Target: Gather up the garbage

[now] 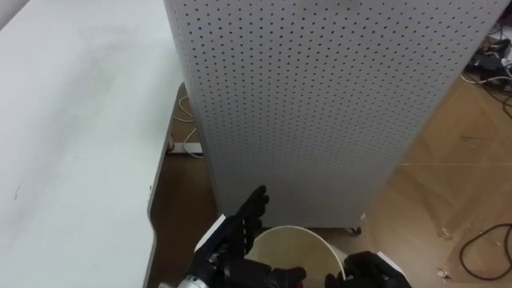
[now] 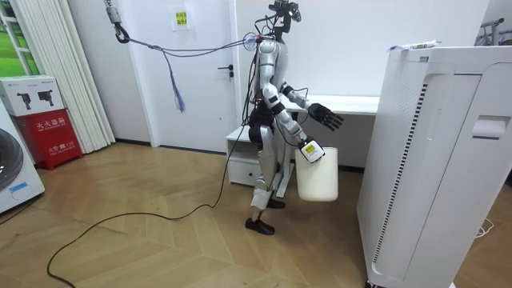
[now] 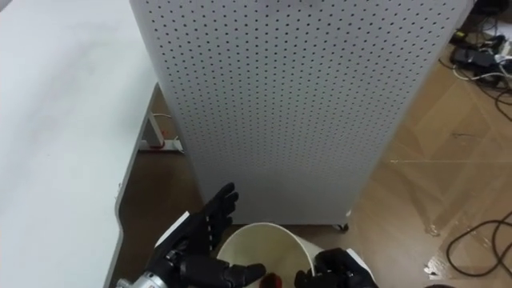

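Observation:
A white round bin hangs low in front of me, its open rim at the bottom of the eye views. My right hand is curled on the rim's right side, and in the room view my right hand carries the white bin at hip height. My left hand is open with fingers spread, just above the rim's left edge; the room view has my left hand stretched forward. A small red piece lies at the bin's near edge; I cannot tell what it is.
A tall white perforated cabinet stands right in front of me. A white table lies to my left. Cables trail over the wooden floor at the right. The foot of a table leg sits under the table.

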Robot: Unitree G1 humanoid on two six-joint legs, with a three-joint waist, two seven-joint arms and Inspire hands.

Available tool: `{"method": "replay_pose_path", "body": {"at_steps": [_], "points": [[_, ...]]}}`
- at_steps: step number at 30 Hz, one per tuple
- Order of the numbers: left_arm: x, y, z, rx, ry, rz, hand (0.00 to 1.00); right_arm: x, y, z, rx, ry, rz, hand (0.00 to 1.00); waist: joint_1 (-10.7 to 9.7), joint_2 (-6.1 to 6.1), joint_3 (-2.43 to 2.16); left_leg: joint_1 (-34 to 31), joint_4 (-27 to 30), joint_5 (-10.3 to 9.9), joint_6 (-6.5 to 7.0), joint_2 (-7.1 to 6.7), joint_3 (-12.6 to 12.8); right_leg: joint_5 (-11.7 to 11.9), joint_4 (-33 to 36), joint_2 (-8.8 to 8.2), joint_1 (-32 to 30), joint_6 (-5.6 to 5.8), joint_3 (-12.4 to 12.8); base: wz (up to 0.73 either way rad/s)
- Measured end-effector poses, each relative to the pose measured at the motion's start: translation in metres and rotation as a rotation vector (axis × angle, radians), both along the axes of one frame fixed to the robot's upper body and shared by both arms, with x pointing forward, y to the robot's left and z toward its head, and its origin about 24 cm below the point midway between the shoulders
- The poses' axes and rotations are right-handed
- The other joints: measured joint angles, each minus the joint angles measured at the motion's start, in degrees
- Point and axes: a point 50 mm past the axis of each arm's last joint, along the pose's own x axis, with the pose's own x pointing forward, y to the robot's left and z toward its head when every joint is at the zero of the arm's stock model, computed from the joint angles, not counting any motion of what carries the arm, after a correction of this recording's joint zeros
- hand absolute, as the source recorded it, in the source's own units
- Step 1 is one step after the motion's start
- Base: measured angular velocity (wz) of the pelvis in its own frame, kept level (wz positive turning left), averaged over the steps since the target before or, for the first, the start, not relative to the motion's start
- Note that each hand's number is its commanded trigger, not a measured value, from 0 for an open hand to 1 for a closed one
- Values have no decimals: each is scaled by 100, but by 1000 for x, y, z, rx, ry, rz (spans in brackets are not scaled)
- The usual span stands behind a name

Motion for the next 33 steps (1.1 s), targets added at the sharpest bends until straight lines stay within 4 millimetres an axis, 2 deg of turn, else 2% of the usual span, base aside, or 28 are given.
{"method": "replay_pose_path", "body": {"at_steps": [5,8,11,12,13,14,15,17,19,21,23,27,30,33], "points": [[3,-7,24,66,-147,-34,0,-7,-5,-1,7,-7,-19,100,-53,7,-5,299,-150,4,5,-75,101,-17,-16,-23,147,26,127,-11],[7,-4,40,107,-248,-13,0,-7,-8,3,14,-32,-33,100,-65,56,-49,456,-246,-12,27,-80,347,-18,4,-40,167,36,280,-37],[11,3,56,146,-340,29,0,-15,-10,1,22,-37,-48,100,-42,54,-51,643,-273,-57,22,-58,537,-20,166,-38,145,35,296,-48],[12,7,62,150,-372,55,0,-16,-10,1,23,-40,-54,100,18,54,-51,734,-268,-102,14,-39,676,-28,300,-39,75,31,288,-56],[13,9,65,156,-391,67,0,-16,-10,1,23,-42,-55,100,63,49,-50,772,-255,-129,9,-34,701,-28,354,-39,45,30,267,-80],[13,14,71,170,-427,101,0,-17,-9,1,25,-42,-55,100,111,39,-49,868,-242,-188,4,-32,719,-35,406,-85,53,-4,52,-74],[12,17,75,189,-461,128,0,-19,-9,-1,26,-36,-55,100,132,40,-50,979,-240,-235,0,6,785,-32,415,-120,116,-22,-59,-61],[12,18,84,236,-529,143,0,-25,-9,-5,28,-20,-59,100,82,-17,-52,1128,-239,-271,-6,16,834,-41,364,-127,233,-34,-80,-22],[9,17,97,259,-623,155,0,-34,-10,-10,29,4,-65,100,92,-113,-101,1248,-249,-301,-19,56,897,-28,267,-129,335,-47,-188,-16],[7,16,103,272,-679,170,0,-37,-11,-11,32,13,-70,100,102,-149,-107,1357,-260,-321,-36,102,947,25,169,-128,459,-51,-345,-16],[6,18,106,287,-709,192,0,-43,-11,-14,32,19,-78,100,94,-168,-121,1458,-263,-353,-64,139,945,33,83,-114,602,-59,-457,-6],[-3,27,118,321,-783,283,0,-58,-14,-21,39,56,-91,100,71,-168,-127,1602,-278,-401,-141,222,945,26,-8,-16,765,-81,-469,-2],[-4,31,123,376,-832,325,0,-62,-14,-23,40,65,-92,100,102,-141,-132,1633,-192,-450,-214,289,898,4,7,42,769,-124,-476,-20],[-5,33,122,427,-857,350,0,-65,-15,-24,40,74,-92,100,135,-78,-133,1648,57,-562,-317,336,530,0,14,136,812,-222,-598,-32]]}}
